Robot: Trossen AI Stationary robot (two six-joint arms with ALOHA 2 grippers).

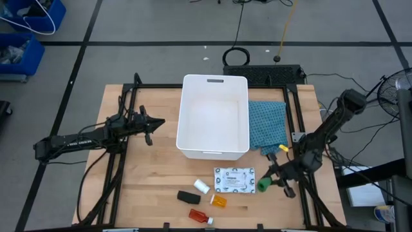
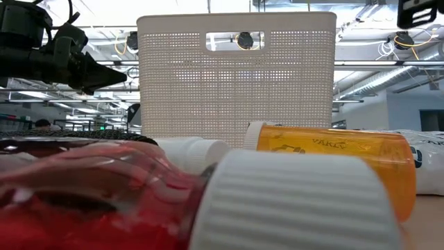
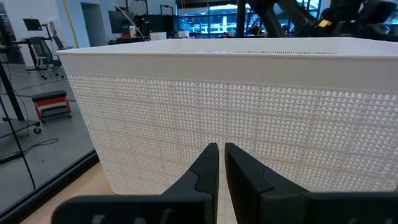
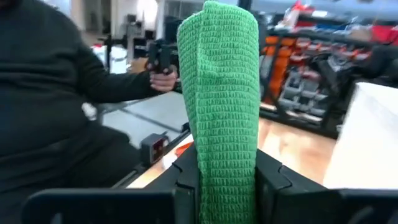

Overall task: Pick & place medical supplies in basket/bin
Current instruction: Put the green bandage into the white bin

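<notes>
The white bin (image 1: pixel 214 116) stands at the table's middle. Near the front edge lie a flat white printed packet (image 1: pixel 234 179), a small white cylinder (image 1: pixel 202 187), an orange vial (image 1: pixel 219 201), a black oblong (image 1: pixel 187 196) and a red bottle (image 1: pixel 200 216) with a white cap (image 2: pixel 298 201). My right gripper (image 1: pixel 270 182) is at the packet's right, shut on the green oblong (image 4: pixel 225 106). My left gripper (image 1: pixel 156 122) waits shut, level, at the bin's left wall (image 3: pixel 249 106). My right gripper pinches the green oblong's lower half (image 4: pixel 227 174) between its two fingers (image 4: pixel 268 180). The fingers are level and come from the table's right side, lying across the oblong. The oblong stands on end in the hold, its upper end rising above the fingers, lifted clear of the table.
A teal-blue cloth (image 1: pixel 267 125) lies against the bin's right side. Black rails (image 1: pixel 122 148) run along the table's left and right. A person in a dark sleeve (image 4: pixel 56 93) stands beyond the table in the right wrist view. Bare wood shows left of the items.
</notes>
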